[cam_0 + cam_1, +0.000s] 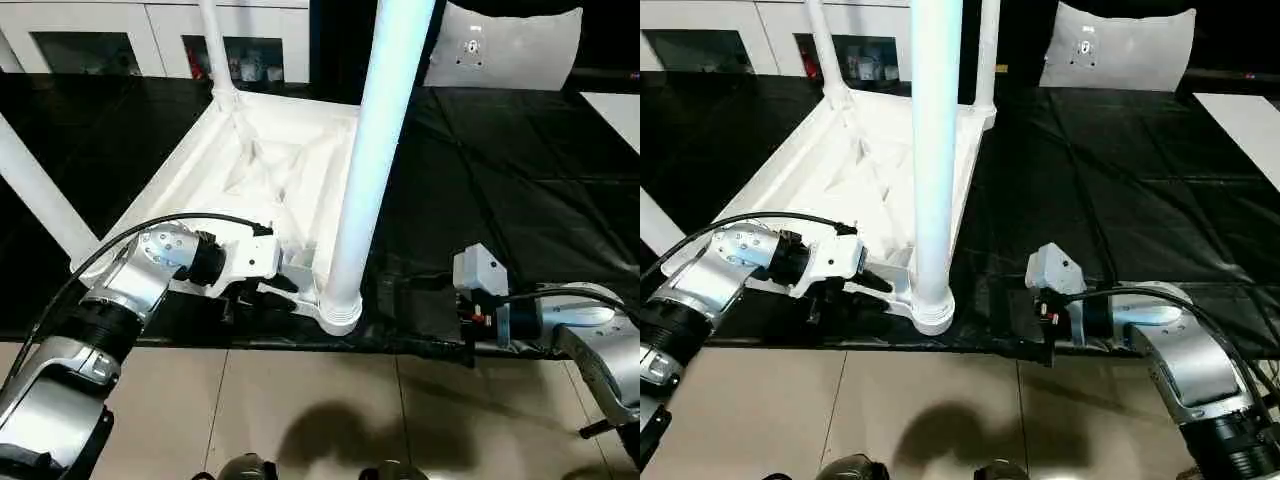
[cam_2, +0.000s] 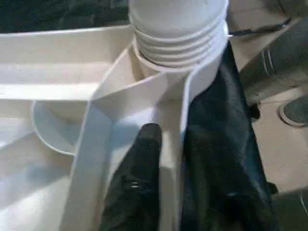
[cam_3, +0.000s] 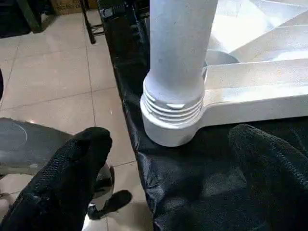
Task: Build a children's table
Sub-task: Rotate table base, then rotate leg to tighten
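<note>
On the black sheet-covered work surface (image 1: 500,170), the white plastic children's table (image 1: 262,165) is lying upside down, its ribbed underside facing up and its near edge sitting just beside the edge of the surface. Long white tubular legs are standing up from its round corner sockets: the nearest leg (image 1: 368,160) is rising from the near corner socket (image 1: 338,312), its threaded collar showing just above the socket's rim, while a far leg (image 1: 215,50) is standing at the back corner and another leg (image 1: 35,190) is slanting off toward the left side.

The left gripper (image 1: 268,290) is reaching in at the table's near edge, right beside the near corner socket. In the left wrist view its black fingers (image 2: 142,168) are sitting narrowly apart, one lying inside the frame against the white rim wall (image 2: 182,144) and the other outside it over the black sheet, so the thin wall is standing between them; whether they are actually pressing on it cannot be told.

The right gripper (image 3: 178,178) is hovering low over the black sheet to the right of the near leg, apart from it. Its two black fingers (image 3: 72,178) are spread wide, holding nothing, and pointing toward the base of that leg.
</note>
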